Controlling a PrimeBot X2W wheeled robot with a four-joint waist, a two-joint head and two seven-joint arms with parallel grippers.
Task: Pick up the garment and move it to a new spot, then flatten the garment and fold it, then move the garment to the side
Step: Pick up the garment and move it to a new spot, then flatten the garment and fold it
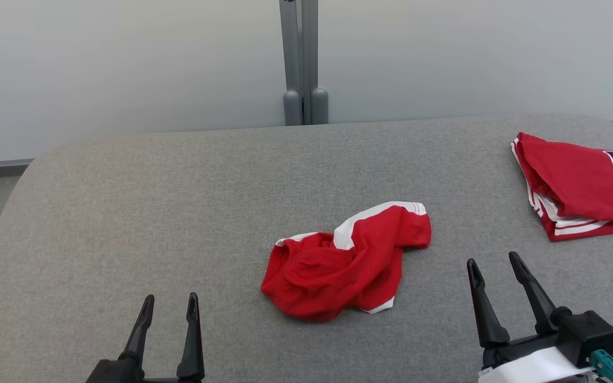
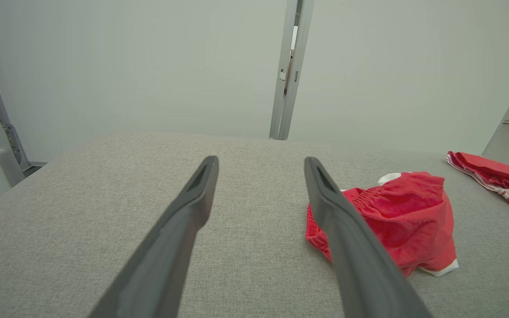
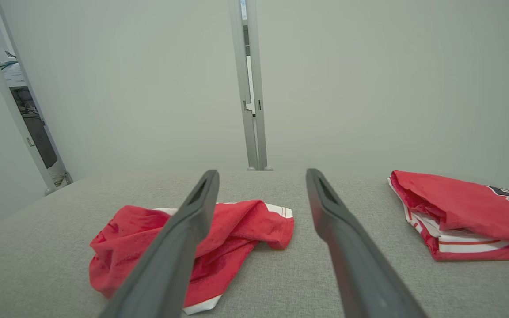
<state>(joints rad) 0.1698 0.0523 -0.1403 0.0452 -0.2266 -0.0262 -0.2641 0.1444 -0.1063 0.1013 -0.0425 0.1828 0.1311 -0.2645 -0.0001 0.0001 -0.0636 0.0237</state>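
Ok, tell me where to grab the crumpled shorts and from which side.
Pinch the shorts at the raised fold by the white hem, probably from above on their right with the right gripper. That end bunches up, giving a ridge, and lies nearest that gripper.

Looks like lab test bay: pale partition panels, metal post, grey fabric-covered table.

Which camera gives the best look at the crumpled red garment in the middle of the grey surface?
The head view: the crumpled red garment lies whole and unblocked, seen from above. In the left wrist view the right finger covers one edge of it; in the right wrist view the left finger crosses its middle.
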